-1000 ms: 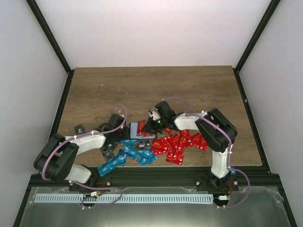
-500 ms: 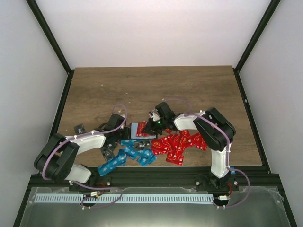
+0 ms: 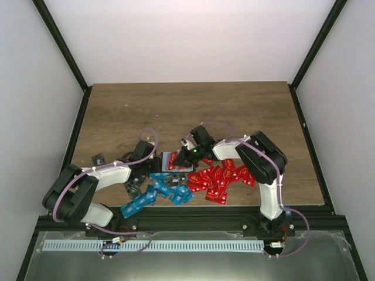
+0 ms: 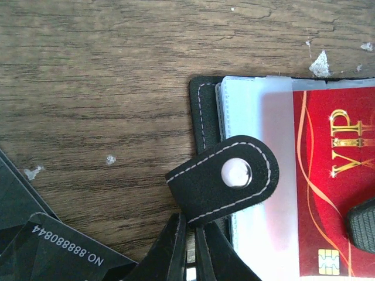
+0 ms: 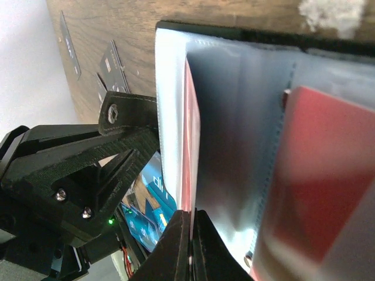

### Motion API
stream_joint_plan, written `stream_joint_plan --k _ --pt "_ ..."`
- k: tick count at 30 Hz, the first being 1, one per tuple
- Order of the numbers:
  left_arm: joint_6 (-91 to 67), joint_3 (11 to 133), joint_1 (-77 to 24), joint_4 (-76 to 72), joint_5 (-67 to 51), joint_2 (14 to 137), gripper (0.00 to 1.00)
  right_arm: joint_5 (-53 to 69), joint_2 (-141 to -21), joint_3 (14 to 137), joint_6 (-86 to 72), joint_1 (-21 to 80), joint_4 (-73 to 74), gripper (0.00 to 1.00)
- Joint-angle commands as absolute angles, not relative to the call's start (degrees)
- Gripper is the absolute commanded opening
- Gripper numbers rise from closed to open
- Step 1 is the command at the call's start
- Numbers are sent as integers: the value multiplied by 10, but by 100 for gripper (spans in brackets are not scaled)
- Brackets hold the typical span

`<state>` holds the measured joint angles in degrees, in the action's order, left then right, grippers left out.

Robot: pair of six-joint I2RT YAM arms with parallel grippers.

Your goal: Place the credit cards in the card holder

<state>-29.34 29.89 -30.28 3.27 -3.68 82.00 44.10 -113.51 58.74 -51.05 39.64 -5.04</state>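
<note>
Leftward creep by the right gripper [image 5: 188,231], closing on the card holder [image 3: 169,159]. Holder lies open flat on the wooden table [image 3: 176,111], between both grippers. Red VIP card [image 4: 334,175] sits partly under a clear sleeve [image 4: 258,117]. The right gripper is clenched on its edge and is the nearer one. Left gripper [image 4: 190,252] pinches the holder's edge below the snap tab [image 4: 225,175]. Card's long axis likely runs front to back, though it is cropped in view.
</note>
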Motion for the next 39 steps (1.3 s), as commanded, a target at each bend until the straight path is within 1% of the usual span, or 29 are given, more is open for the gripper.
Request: stream_joint_plan --k 1,15,28,34,36,39 --pt "-284 301 -303 49 -59 833 7 448 -1160 615 -486 405 -9 1" --pt "-274 301 -303 44 -72 835 7 469 -1196 650 -472 408 0 1" --pt "-271 298 -303 37 -90 832 7 470 -1205 660 -482 416 -5 2" --pt "-273 295 -303 39 -85 829 7 453 -1185 655 -469 417 17 9" --pt "-275 295 -303 40 -82 827 7 447 -1172 654 -462 417 27 12" --pt "-277 295 -303 42 -76 825 7 437 -1155 655 -450 417 49 22"
